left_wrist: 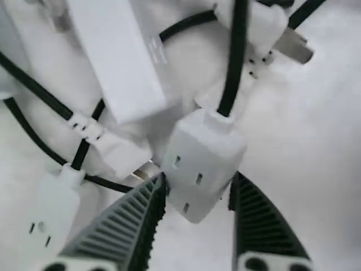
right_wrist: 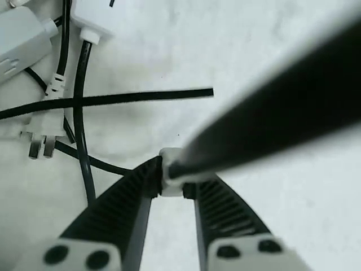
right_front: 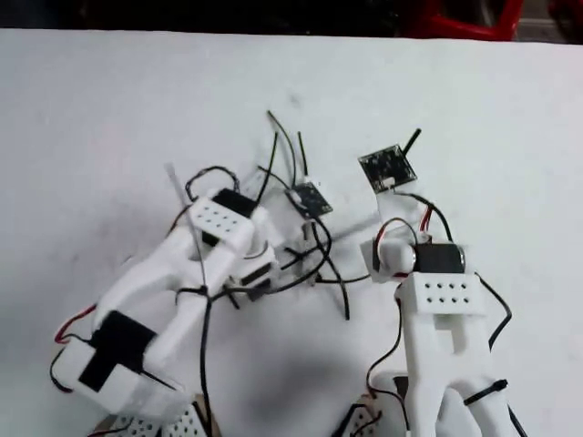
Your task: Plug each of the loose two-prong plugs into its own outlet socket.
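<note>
My left gripper (left_wrist: pixel 198 182) holds a white outlet socket (left_wrist: pixel 203 152) between its ribbed fingers (left_wrist: pixel 141 220); the socket's black cord runs away from it. A second socket (left_wrist: pixel 42 217) lies beside it, and a loose two-prong plug (left_wrist: pixel 282 34) sits farther off. My right gripper (right_wrist: pixel 172 176) is shut on a small white plug (right_wrist: pixel 169 187) whose black cord (right_wrist: pixel 271 118) crosses close to the camera. Another loose plug (right_wrist: pixel 42 135) with bare prongs lies on the table, near two sockets (right_wrist: pixel 22 34). In the high view the left gripper (right_front: pixel 260 269) and right gripper (right_front: pixel 383 259) flank the cord tangle (right_front: pixel 319 259).
Two small dark circuit boards (right_front: pixel 387 168) (right_front: pixel 310 198) with thin wires are the wrist cameras on my grippers, held above the white table (right_front: pixel 109 109). A red object (right_front: pixel 465 18) stands past the far edge. Open table surface spreads to the left, right and back.
</note>
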Robot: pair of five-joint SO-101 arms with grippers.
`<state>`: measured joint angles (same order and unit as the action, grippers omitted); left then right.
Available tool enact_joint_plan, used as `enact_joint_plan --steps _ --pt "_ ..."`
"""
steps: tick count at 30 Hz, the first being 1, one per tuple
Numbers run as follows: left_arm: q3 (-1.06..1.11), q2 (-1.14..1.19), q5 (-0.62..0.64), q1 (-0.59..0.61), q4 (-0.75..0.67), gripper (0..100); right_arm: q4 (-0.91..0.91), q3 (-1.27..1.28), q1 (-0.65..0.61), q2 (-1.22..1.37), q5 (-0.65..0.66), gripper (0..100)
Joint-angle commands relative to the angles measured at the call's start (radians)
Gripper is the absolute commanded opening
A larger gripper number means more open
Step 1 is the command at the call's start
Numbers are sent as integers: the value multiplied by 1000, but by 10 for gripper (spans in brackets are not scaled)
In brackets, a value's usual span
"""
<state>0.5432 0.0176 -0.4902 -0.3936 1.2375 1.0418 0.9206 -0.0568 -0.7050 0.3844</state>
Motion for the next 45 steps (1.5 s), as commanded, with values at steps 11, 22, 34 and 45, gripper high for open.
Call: enact_joint_plan --steps 11,22,34,45 --pt "-21 -216 0 -35 -5 66 -5 -12 35 2 3 17" --pt "-32 -294 31 -33 -66 23 -5 -63 200 1 14 17" --pt "-29 -295 3 85 74 340 22 -71 203 1 14 17" --pt "94 -268 -63 93 -101 339 31 -66 142 1 14 17"
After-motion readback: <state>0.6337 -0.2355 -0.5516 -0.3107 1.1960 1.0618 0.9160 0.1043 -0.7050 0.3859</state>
